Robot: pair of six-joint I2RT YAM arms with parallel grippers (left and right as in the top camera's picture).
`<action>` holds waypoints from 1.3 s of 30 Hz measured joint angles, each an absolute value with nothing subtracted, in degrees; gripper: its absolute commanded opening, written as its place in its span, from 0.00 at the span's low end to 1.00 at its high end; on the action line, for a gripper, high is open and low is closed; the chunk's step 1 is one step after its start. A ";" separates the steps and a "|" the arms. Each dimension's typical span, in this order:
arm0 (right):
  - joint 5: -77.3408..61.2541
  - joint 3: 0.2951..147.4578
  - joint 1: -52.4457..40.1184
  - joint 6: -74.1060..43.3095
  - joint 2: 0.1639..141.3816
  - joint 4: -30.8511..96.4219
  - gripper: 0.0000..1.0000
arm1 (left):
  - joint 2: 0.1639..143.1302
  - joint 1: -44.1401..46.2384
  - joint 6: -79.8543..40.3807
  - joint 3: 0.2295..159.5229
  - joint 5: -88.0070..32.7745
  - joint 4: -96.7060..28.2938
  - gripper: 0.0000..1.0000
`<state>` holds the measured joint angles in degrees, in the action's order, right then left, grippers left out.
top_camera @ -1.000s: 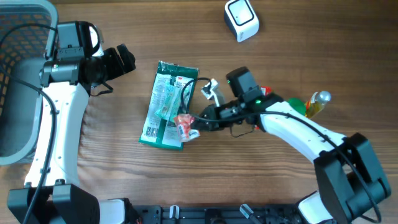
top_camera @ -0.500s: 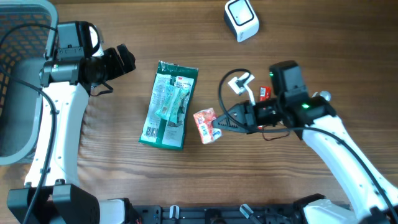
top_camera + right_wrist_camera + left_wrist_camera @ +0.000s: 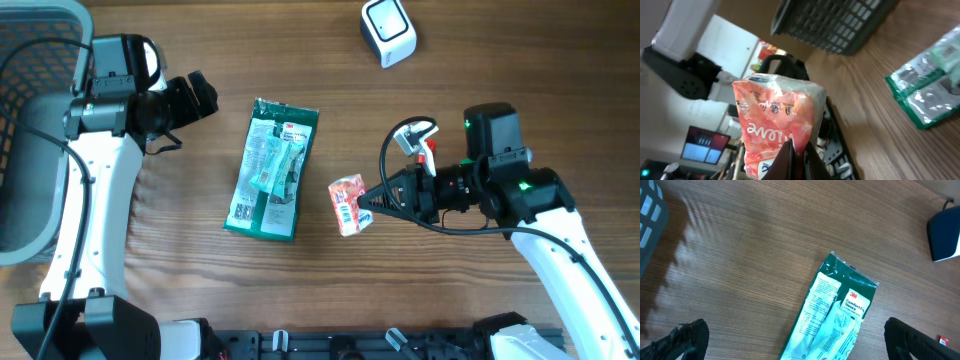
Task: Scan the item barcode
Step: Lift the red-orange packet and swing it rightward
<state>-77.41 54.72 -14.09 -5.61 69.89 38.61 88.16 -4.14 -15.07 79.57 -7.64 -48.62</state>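
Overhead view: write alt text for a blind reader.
The right tool pinches a small red packet over a wooden table, right of a flat green package. A white scanner sits at the top; the left tool is open.

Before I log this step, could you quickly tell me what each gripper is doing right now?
Left gripper: open, holding nothing.
Right gripper: shut on the red snack packet.
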 measured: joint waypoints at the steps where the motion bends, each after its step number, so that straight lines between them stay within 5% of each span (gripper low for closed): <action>1: -78.50 54.72 -14.09 -5.21 69.89 38.57 0.04 | 88.16 -4.14 -15.07 79.57 -7.64 -48.62 1.00; 26: -85.06 54.72 -14.09 -9.10 69.89 37.04 0.04 | 88.18 -4.14 -15.07 79.57 -7.64 -48.62 1.00; 39: -70.35 54.72 -14.09 -15.70 69.89 36.80 0.04 | 88.16 -4.14 -15.07 79.57 -7.64 -48.62 1.00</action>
<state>-70.35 54.72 -14.09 -15.70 69.89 36.80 88.16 -4.14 -15.07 79.57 -7.64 -48.62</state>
